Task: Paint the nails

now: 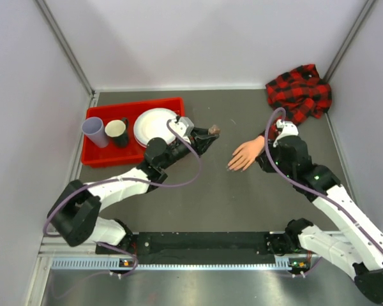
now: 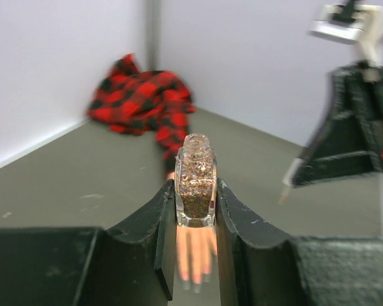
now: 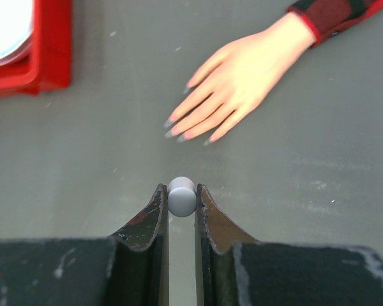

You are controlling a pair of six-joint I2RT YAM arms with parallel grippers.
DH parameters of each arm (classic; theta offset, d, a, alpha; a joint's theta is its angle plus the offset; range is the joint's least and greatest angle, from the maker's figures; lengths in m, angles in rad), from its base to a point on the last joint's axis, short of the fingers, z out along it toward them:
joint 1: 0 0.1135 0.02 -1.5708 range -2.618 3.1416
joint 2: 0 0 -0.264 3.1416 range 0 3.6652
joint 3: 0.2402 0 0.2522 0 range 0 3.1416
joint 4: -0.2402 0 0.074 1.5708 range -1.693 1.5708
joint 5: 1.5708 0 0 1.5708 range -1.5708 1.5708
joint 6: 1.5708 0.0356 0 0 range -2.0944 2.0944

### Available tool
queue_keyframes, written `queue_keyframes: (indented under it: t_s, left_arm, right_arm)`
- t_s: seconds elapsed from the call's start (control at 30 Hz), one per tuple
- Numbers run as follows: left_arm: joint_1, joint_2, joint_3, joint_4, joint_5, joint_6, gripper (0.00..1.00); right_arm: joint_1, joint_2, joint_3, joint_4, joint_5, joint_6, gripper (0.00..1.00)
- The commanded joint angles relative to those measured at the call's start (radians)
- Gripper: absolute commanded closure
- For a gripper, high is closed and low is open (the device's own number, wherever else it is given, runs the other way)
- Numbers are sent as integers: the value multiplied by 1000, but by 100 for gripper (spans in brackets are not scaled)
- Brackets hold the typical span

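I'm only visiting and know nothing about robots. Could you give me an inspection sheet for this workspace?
Surface: grey table, no spills seen.
Job's things: mannequin hand lying flat, nails pointing towards the left arm.
Clutter: red tray holding a plate and two cups.
Grippers: left gripper shut on polish bottle; right gripper shut on small pale knob.
Cables: purple cables looped along both arms.
Surroundings: white walls; plaid sleeve bunched in the far corner.

Red plastic tray, plaid cloth sleeve

Left gripper clamps a glittery polish bottle; past it, blurred mannequin hand, plaid sleeve beyond
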Motion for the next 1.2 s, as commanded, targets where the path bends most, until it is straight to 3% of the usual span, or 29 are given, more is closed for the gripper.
queue_keyframes:
  t_s: [0.0,0.07,0.2,0.33,0.5,0.63,0.9,1.17]
  left_arm:
    - [3,-108,7,-86,289,-83,100]
    - [2,-127,4,-120,450,-129,100]
    - [-1,-203,-32,-149,602,-202,100]
    - [-6,-311,-78,-244,670,-164,100]
    - [-29,-328,-56,-399,762,-104,100]
    - [-67,-287,-42,-390,796,-101,100]
    - [-96,-259,-17,-439,799,-60,100]
    - [-100,-264,-22,-459,782,-40,100]
  right_arm:
    - [9,-42,105,-128,-235,-53,100]
    - [9,-64,140,-161,-312,-56,100]
    - [8,-96,230,-245,-488,-73,100]
    - [9,-119,304,-308,-538,-76,100]
    - [43,-95,422,-342,-613,-80,100]
    - [125,-61,470,-308,-607,-40,100]
    - [356,72,563,-334,-408,-33,100]
    - [392,126,528,-282,-409,-20,100]
